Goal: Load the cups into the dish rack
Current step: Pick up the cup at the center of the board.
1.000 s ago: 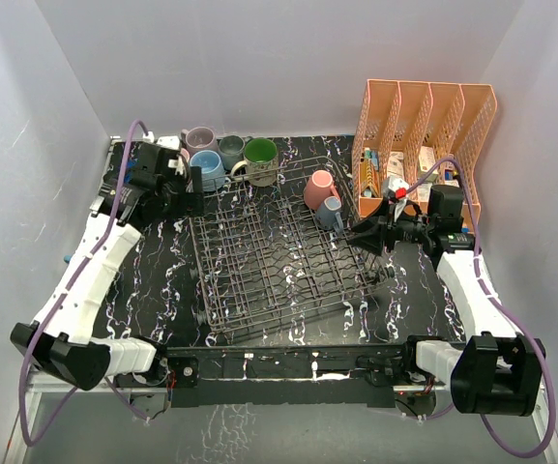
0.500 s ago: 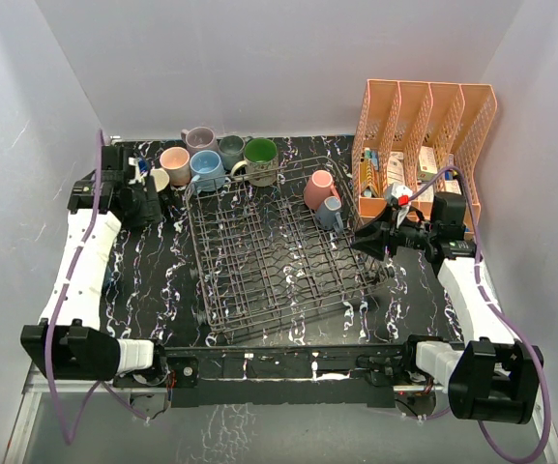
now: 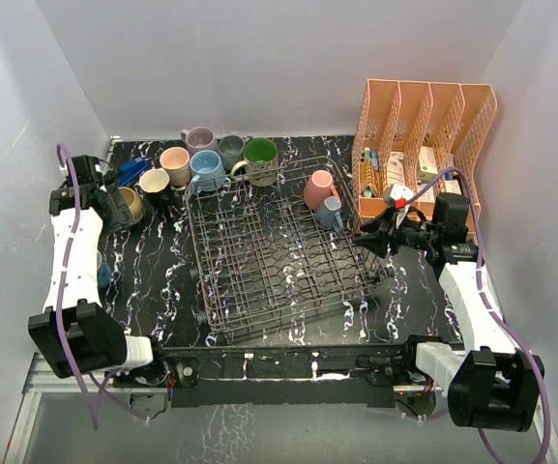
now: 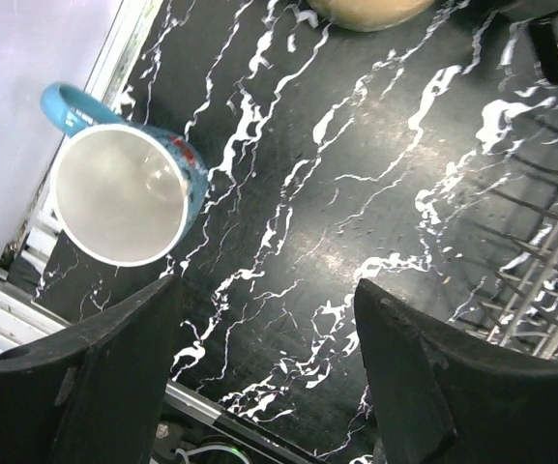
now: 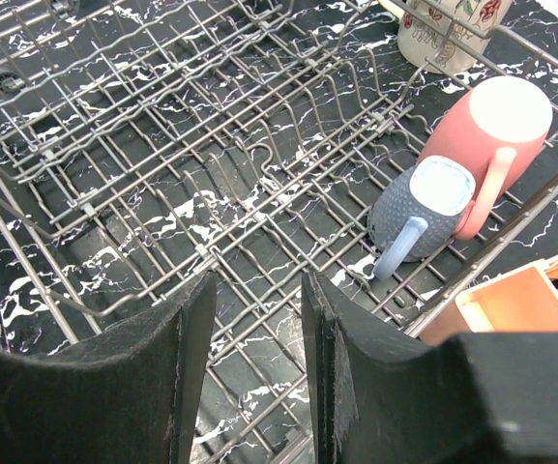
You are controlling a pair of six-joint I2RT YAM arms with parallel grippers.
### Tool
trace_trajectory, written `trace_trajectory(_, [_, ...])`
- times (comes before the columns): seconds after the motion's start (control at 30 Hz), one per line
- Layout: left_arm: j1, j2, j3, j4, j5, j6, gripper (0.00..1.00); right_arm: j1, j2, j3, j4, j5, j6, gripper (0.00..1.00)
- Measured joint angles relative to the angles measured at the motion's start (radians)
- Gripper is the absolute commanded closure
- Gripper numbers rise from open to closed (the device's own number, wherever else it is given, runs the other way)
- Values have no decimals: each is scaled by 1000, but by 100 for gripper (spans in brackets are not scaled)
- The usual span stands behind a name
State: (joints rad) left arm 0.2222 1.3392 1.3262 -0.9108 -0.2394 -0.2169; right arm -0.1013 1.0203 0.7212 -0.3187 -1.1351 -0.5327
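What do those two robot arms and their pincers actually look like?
The left arm and right arm have white shells between chunky black joints, with a lilac cable looping alongside each. The left gripper and right gripper end in two broad matte-black fingers. No markings are readable.

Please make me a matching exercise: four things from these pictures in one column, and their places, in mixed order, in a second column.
1. pink mug
2. teal mug
3. green-lined mug
4. orange organizer

A. on the table, behind the dish rack
B. far right corner of the table
C. inside the dish rack
D. on the table, near its left edge

Pairs: 1-C, 2-D, 3-A, 4-B
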Motion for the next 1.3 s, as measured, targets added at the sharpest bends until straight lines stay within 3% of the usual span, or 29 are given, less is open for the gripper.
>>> trace_trajectory(0.2, [68,-14,-100,53,-12,-53,19,0,11,-31,2,11,-16,58])
trace_trajectory(0.83, [174,32,-210,270,-8,-137,20,-60,77,-66,-21,9,-92,58])
trace_trajectory(1.3, [196,31,-266,304,46,-181,21,-70,77,-66,-22,-6,-98,59])
